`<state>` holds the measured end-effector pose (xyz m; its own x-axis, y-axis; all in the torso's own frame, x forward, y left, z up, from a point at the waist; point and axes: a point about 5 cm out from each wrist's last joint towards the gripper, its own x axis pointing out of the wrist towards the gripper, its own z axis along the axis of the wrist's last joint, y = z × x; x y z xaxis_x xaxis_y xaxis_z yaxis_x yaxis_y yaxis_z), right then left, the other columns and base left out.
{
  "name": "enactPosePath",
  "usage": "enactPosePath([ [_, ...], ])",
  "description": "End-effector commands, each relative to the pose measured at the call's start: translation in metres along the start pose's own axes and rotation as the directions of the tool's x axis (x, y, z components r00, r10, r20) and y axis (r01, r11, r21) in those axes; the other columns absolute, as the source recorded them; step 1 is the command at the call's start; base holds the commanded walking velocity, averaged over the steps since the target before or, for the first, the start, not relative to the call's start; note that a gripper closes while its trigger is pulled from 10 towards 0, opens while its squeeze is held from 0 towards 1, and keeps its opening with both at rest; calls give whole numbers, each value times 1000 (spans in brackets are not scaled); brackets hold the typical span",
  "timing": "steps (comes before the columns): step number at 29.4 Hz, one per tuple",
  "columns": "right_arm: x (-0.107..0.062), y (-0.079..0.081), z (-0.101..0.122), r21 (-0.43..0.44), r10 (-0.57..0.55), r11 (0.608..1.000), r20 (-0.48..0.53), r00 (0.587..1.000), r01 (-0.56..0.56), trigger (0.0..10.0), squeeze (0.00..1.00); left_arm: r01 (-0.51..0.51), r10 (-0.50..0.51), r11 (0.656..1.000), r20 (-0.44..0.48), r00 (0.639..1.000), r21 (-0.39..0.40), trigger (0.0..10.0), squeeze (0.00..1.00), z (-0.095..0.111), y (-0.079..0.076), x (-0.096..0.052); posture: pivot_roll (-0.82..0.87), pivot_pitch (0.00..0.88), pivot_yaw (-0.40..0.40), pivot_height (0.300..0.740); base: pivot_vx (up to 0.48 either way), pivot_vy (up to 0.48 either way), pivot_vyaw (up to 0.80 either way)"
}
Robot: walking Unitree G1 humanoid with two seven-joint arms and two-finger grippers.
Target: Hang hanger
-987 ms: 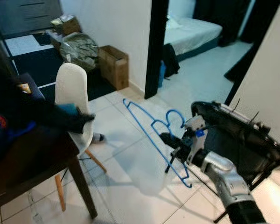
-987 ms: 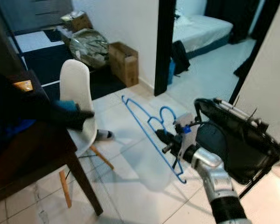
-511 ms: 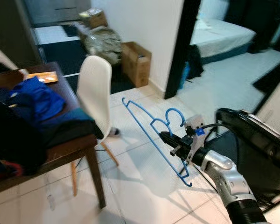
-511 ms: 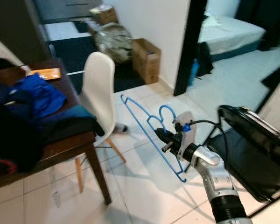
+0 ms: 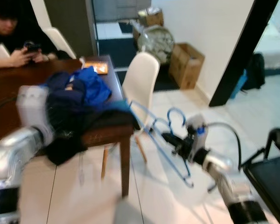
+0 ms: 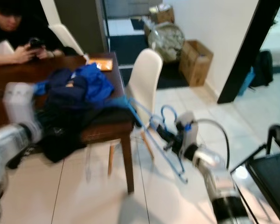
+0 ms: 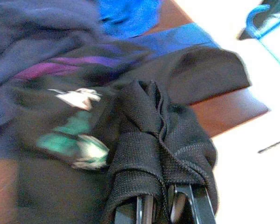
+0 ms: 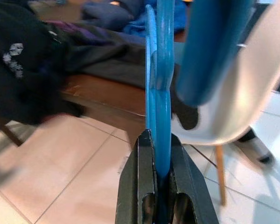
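A blue plastic hanger (image 5: 155,135) hangs in the air beside the table corner, and my right gripper (image 5: 171,141) is shut on its neck. In the right wrist view the black fingers (image 8: 145,163) clamp the blue hanger (image 8: 159,79) edge-on. My silver left arm (image 5: 18,144) reaches into a pile of dark and blue clothes (image 5: 79,95) on the brown table (image 5: 108,135). In the left wrist view my left gripper (image 7: 165,207) is wrapped in a black garment (image 7: 154,140) and closed on it.
A white chair (image 5: 141,79) stands at the table's end, just behind the hanger. A person (image 5: 11,35) sits at the far left of the table with a phone. A cardboard box (image 5: 186,63) and a black doorframe (image 5: 240,51) lie behind. A black rack (image 5: 275,172) is at right.
The camera has swung left, bringing the table, the clothes and the person into view. My left arm now shows at the clothes pile. The hanger stays in my right gripper.
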<state>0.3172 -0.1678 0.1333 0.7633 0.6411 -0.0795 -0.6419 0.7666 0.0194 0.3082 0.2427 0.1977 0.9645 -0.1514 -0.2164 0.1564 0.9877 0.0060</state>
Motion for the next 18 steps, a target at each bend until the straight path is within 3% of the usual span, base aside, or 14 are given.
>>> enactPosePath([
  [1, -4, -2, -2, 9, -17, 1000, -8, 1000, 17, 10000, 0, -96, 94, 995, 62, 994, 24, 10000, 0, 13, 12, 1, 44, 84, -19, 740, 0, 0, 731],
  [3, -5, -2, -2, 13, -16, 1000, -4, 1000, 16, 10000, 0, -229, 228, 973, 137, 964, -9, 10000, 0, 30, 31, 0, 51, 80, -21, 740, 0, 0, 688],
  [4, -5, -2, -2, 13, -16, 1000, -4, 1000, 16, 10000, 0, -229, 228, 973, 137, 964, -9, 10000, 0, 30, 31, 0, 51, 80, -21, 740, 0, 0, 688],
  [6, -6, -4, -2, 39, -27, 999, 6, 1000, 27, 10000, 0, -393, 397, 917, 230, 888, -66, 10000, 0, 53, 63, -10, 55, 78, -21, 740, 0, 0, 0],
  [8, -6, -4, -2, 39, -27, 999, 6, 1000, 27, 10000, 0, -393, 397, 917, 230, 888, -66, 10000, 0, 53, 63, -10, 55, 78, -21, 740, 0, 0, 0],
  [9, -5, -5, -3, 47, -31, 998, 5, 1000, 31, 10000, 0, -441, 451, 892, 260, 854, -98, 10000, 0, 62, 75, -14, 57, 75, -22, 740, 0, 0, 0],
  [12, -5, -5, -3, 51, -33, 998, -2, 999, 33, 10000, 0, -452, 460, 886, 308, 833, -102, 10000, 0, 76, 84, -18, 57, 74, -23, 740, 0, 0, 0],
  [18, -6, -5, -4, 55, -39, 998, -10, 999, 39, 10000, 0, -401, 394, 915, 342, 853, -55, 10000, 0, 88, 79, -10, 46, 64, -21, 740, 0, 0, 0],
])
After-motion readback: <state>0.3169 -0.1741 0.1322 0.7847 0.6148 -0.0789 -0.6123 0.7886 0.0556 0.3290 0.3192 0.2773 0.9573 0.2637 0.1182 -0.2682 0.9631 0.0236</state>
